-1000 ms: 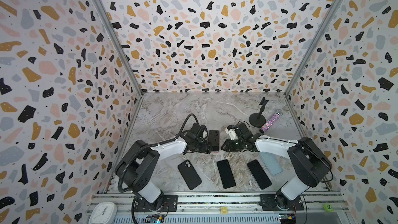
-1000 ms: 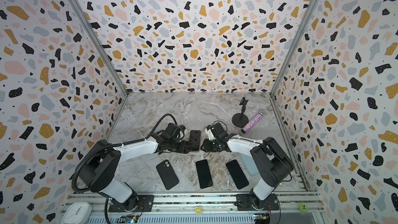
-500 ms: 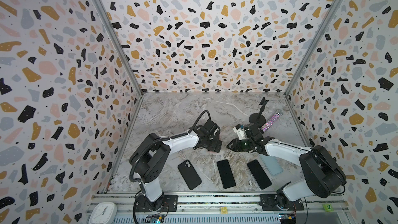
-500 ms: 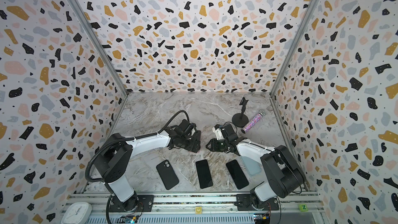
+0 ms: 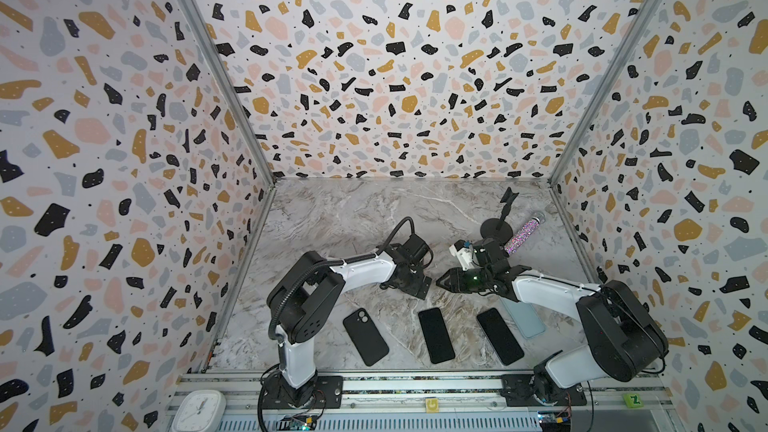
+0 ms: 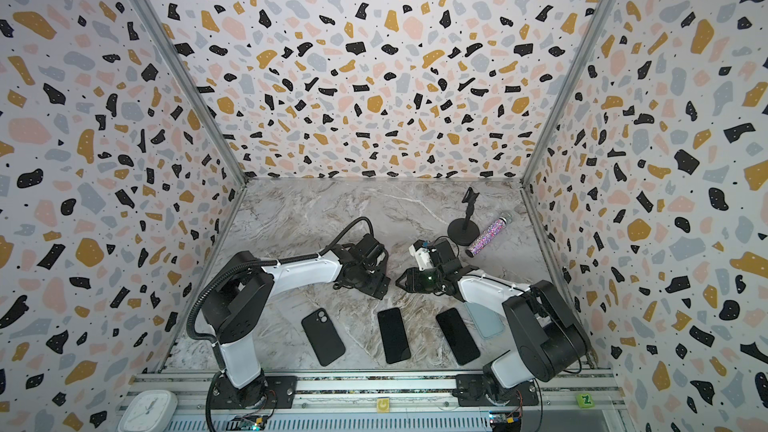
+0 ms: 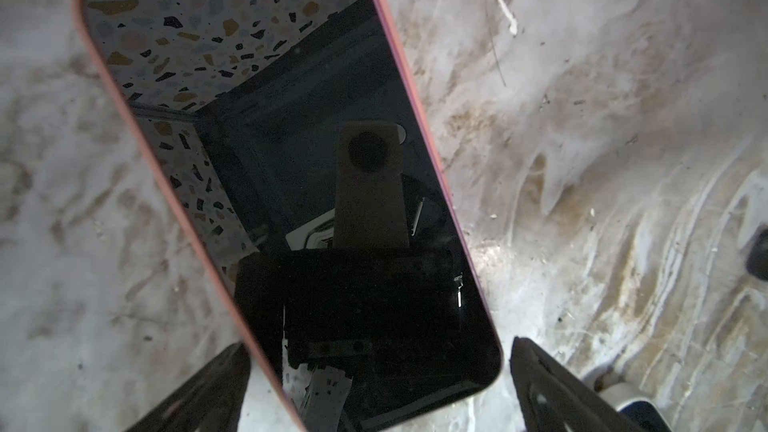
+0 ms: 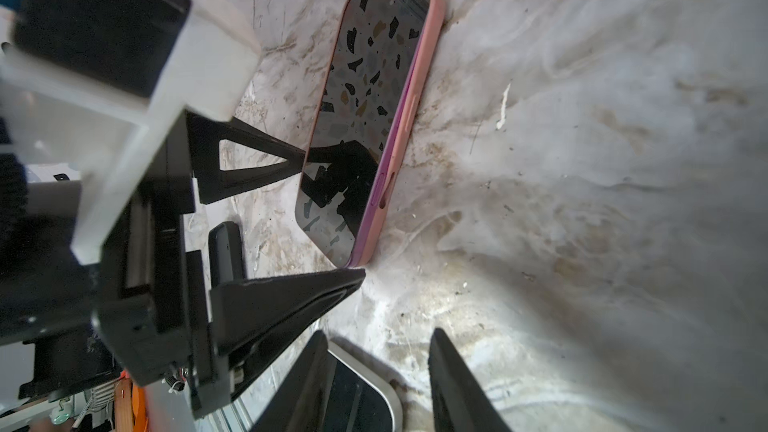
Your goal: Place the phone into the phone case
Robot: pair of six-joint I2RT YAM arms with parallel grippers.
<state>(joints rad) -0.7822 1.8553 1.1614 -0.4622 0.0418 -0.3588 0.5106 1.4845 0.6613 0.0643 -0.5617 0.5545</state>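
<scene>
Both empty: phone (image 7: 291,160) not fully seated in case (image 8: 422,68), between left gripper's (image 7: 378,344) wide-apart fingers; right gripper's (image 8: 376,336) part-open nearby. Next: close left gripper on phone and case.

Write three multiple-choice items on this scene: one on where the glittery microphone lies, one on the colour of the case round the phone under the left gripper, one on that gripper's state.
1. Where does the glittery cylindrical microphone lie?
A) at the near left corner
B) beside the black round-based stand, far right of the marble table
C) propped upright against the back wall

2. What colour is the soft case round the black glass-fronted phone?
A) green
B) yellow
C) pink

3. How is the left gripper?
A) open, fingers either side of the phone
B) shut on the phone
C) out of view

Answers: B, it lies flat next to the stand's base; C, a pink rim frames the screen in both wrist views; A, its fingers stand wide apart with the phone flat between them.
</scene>
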